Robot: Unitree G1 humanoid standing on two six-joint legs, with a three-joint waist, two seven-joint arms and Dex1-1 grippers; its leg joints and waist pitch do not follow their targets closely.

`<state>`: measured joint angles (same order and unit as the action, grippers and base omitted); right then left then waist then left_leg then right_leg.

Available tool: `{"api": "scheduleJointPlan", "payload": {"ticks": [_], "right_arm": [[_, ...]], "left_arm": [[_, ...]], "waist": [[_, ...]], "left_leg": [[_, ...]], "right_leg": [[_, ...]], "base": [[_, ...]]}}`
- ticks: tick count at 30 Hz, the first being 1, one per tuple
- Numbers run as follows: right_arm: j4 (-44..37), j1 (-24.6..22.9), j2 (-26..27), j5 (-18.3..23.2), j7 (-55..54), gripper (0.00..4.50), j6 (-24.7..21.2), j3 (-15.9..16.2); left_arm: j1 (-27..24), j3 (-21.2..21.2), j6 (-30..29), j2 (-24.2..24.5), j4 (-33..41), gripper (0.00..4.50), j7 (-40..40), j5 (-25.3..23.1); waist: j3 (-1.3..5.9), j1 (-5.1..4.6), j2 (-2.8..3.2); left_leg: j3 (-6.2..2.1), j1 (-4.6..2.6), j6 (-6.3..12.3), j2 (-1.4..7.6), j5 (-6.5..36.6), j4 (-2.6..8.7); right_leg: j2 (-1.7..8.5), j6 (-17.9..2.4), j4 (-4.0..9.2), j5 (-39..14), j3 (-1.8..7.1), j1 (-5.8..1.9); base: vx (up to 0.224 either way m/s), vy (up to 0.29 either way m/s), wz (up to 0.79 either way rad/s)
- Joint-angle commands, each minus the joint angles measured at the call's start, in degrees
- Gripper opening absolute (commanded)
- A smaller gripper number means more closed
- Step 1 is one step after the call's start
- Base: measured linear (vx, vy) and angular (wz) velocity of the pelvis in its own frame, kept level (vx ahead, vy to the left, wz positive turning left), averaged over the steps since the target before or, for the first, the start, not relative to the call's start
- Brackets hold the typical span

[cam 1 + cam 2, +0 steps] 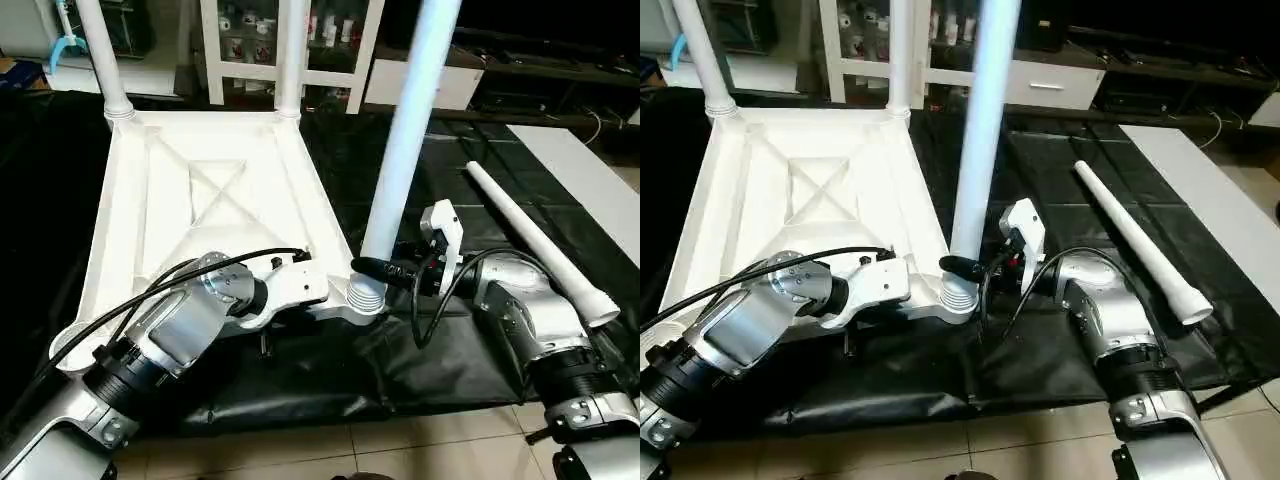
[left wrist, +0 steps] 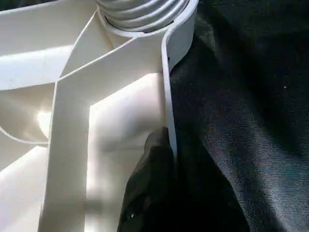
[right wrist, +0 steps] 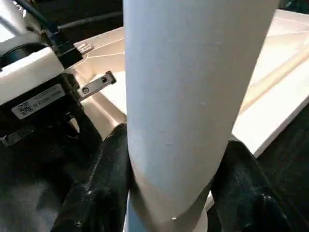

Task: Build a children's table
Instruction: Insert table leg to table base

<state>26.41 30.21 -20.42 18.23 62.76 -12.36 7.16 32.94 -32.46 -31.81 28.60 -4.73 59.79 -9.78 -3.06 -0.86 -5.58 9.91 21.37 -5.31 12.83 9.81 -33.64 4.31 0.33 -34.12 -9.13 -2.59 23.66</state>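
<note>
**Ana:** Silver forearms fill the foreground, one on each side. Beyond them the children's table top [image 1: 215,215] lies upside down on black sheeting [image 1: 300,385] spread over a raised work table, X-ribbed underside up.

**Ben:** Legs next. Two far legs [image 1: 100,50] already stand in the far corner sockets. A third, the near leg [image 1: 405,140], stands upright in the near right socket [image 1: 366,297]. The spare leg [image 1: 540,240] lies loose on the sheeting, well apart to the right.

**Ana:** And the grippers?

**Ben:** The right gripper [image 1: 385,268] has its black fingers [image 3: 108,179] grasping the near leg low down, just above the socket, one on each side of the tube. The left gripper [image 2: 166,159] has its fingers clenched on the thin rim wall of the top, near that same socket; one black finger lies inside the wall, the other outside.

**Ana:** So the step, I'd judge, is threading this third leg home. Thread ridges show at the socket, so it looks not fully seated.

**Ben:** Agreed. To do it well, keep the leg square to the top so the thread doesn't cross. The left grip must hold the top from spinning on the slick sheeting. Turn in short strokes and regrip low.
</note>
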Motion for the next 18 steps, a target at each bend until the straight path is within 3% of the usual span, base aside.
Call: {"api": "scheduleJointPlan", "payload": {"ticks": [1,6,14,17,18], "right_arm": [[-0.6,-2.5,-1.1,-1.5,2.6,1.84,-2.6,3.5],[-1.7,-3.3,-1.7,-2.2,1.9,1.84,-2.7,3.8],[2.1,-3.5,0.4,-1.8,-6.2,1.84,-1.3,-1.9],[2.0,-4.4,0.3,-1.7,-6.6,1.84,-1.0,-2.3],[1.9,-4.8,0.3,-1.5,-6.9,1.84,-1.0,-2.7]], "left_arm": [[-0.3,-2.7,0.7,0.1,0.3,0.00,0.7,-1.3],[-0.4,-2.7,0.5,0.0,0.6,0.00,0.6,-1.4],[-0.4,-2.6,0.5,-0.2,0.6,0.00,0.6,-1.6],[-0.5,-2.6,0.4,-0.1,0.6,0.00,0.7,-1.6],[-0.6,-2.6,0.4,-0.1,0.7,0.00,0.7,-1.6]], "waist": [[3.03,0.18,1.20],[3.11,0.84,1.20],[3.02,0.78,1.15],[3.02,0.78,1.15],[3.03,0.75,0.85]], "left_leg": [[0.16,-0.72,-0.57,0.48,19.7,4.34],[0.28,-0.83,-0.58,0.53,18.9,4.33],[0.11,-0.92,-1.49,0.44,21.3,4.42],[0.04,-0.97,-1.57,0.43,22.3,4.42],[0.06,-0.89,-1.45,0.40,22.3,4.39]], "right_leg": [[2.21,-11.0,4.19,-18.6,1.58,-1.80],[2.22,-10.9,4.11,-18.4,1.62,-1.76],[2.25,-9.8,4.46,-21.7,1.55,-1.51],[2.25,-9.3,4.62,-22.9,1.53,-1.45],[2.30,-9.0,4.73,-23.4,1.53,-1.48]], "base": [[0.000,0.000,0.00],[0.000,0.000,0.00],[0.000,0.000,0.00],[0.000,0.000,0.00],[0.000,0.000,0.00]]}}
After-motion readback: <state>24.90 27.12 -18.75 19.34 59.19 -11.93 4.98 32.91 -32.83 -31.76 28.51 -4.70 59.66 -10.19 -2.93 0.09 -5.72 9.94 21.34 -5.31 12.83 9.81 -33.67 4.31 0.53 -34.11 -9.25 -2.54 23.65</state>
